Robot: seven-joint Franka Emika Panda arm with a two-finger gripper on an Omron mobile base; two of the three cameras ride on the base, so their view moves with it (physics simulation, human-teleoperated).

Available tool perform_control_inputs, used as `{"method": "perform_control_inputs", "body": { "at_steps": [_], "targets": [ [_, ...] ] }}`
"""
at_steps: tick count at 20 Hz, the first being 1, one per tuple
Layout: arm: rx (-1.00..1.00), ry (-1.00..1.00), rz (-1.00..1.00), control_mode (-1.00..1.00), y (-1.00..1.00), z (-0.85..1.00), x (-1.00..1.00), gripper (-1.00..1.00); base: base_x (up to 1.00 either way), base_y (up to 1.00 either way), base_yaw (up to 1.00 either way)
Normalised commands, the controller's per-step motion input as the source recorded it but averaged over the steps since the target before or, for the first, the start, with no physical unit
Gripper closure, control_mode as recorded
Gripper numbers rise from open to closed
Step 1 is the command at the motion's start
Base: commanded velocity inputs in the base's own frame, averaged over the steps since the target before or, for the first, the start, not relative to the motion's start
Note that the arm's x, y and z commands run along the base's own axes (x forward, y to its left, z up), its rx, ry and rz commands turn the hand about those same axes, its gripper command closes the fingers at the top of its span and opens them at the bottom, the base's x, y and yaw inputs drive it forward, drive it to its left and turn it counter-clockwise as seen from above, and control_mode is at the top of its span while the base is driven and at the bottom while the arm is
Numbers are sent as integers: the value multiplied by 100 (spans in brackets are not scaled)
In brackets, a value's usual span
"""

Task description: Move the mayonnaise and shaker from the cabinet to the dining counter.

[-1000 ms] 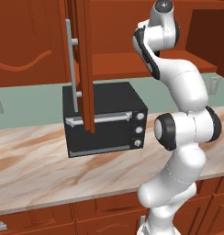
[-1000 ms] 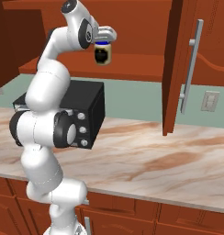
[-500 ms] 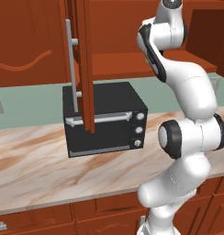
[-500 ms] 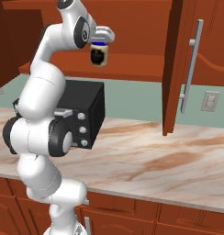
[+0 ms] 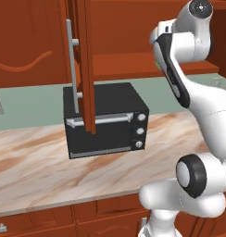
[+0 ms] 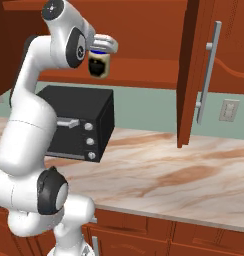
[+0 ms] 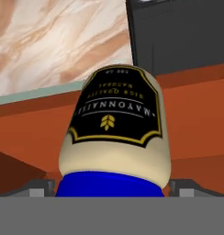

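Up at the open cabinet [image 6: 144, 45], the tool [image 6: 101, 46] grips the mayonnaise [image 6: 99, 64] by its blue lid, jaws spread wide around it, the jar hanging below the tool in front of the cabinet's bottom edge. Below the tool sits a black toaster oven [image 6: 81, 127] on the marble worktop [image 6: 159, 170]. Right of the tool hangs the open cabinet door [image 6: 191, 75].

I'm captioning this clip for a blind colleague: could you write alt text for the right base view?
The white arm's end effector holds the mayonnaise jar by its blue lid, up in front of the open red-brown cabinet. Below sits a black toaster oven on a marble counter, with the open cabinet door hanging to the right.
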Motion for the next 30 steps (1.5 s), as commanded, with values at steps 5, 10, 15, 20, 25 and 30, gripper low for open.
{"method": "perform_control_inputs", "body": {
  "at_steps": [5, 10, 15, 20, 25, 30],
  "targets": [
    [0, -1, 0, -100, 0, 19, -100, 100, 0, 0, 0],
    [0, 1, 0, -100, 1, 3, -100, 100, 0, 0, 0],
    [-2, 9, 0, -100, 6, -4, -100, 100, 0, 0, 0],
    [-3, 21, 0, -100, 18, -29, -91, 100, 0, 0, 0],
    [-3, 27, 0, -100, 24, -43, -55, 100, 0, 0, 0],
    [0, 26, 0, -100, 36, -53, -12, 100, 0, 0, 0]
  ]
}}
